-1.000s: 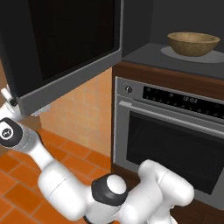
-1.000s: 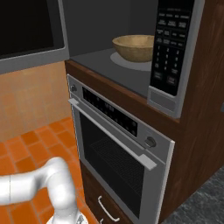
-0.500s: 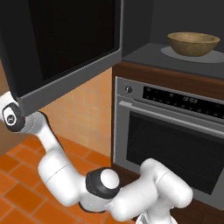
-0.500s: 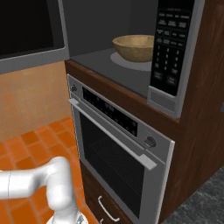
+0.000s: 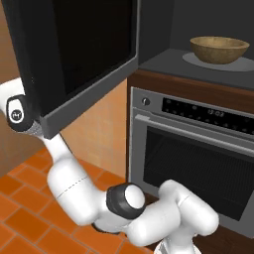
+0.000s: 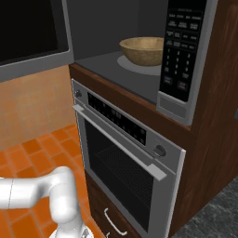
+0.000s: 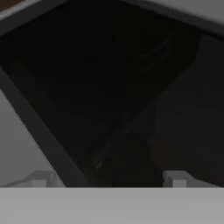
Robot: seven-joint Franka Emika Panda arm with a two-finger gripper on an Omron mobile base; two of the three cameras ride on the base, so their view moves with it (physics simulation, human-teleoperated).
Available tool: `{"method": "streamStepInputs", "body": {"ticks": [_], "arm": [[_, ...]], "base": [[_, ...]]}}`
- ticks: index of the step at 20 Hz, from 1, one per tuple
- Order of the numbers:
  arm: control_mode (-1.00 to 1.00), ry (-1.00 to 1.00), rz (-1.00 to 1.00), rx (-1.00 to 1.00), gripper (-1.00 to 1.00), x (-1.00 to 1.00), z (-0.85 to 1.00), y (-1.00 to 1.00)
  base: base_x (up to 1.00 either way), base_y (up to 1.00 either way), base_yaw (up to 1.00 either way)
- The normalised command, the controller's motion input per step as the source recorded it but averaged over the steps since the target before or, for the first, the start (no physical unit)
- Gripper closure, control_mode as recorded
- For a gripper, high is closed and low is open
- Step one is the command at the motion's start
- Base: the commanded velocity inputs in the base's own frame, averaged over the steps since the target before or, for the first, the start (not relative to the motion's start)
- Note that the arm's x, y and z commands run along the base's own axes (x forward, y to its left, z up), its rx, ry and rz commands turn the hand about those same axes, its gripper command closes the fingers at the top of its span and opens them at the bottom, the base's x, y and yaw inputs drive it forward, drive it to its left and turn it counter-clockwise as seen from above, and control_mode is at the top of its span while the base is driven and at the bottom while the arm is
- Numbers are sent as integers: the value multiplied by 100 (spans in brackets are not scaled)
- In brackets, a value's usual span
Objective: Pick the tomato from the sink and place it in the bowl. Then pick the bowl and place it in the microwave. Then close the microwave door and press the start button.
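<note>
Leftward, saw broad black glass microwave door (image 5: 79, 54) swung open, wrist tucked behind its lower outer edge; tan wooden bowl (image 5: 219, 49) far right inside. Rightward, same bowl (image 6: 142, 50) within dark grey microwave (image 6: 139, 69). Close up, faced glass (image 7: 109, 87); gripper (image 7: 107, 179) spread apart.

I can't read any text from here. The microwave's keypad (image 6: 182, 56) has rows of small pale markings on its buttons, but they're too blurred for me to make out a single word or number. The oven's display strip (image 5: 211, 112) shows faint light marks in the left base view, and the same strip (image 6: 116, 122) in the right base view, equally illegible. I see no brand names or signs.
</note>
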Motion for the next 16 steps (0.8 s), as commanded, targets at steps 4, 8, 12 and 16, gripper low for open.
{"method": "streamStepInputs", "body": {"ticks": [4,8,12,16], "arm": [[-100,9,1,12,-100,-74,0,-98],[-100,0,1,5,-100,-78,0,-100],[-100,0,2,4,-100,-49,0,-100],[-100,0,3,5,-100,-26,0,-100]], "base": [[0,0,0],[0,0,0],[0,0,0],[0,0,0]]}}
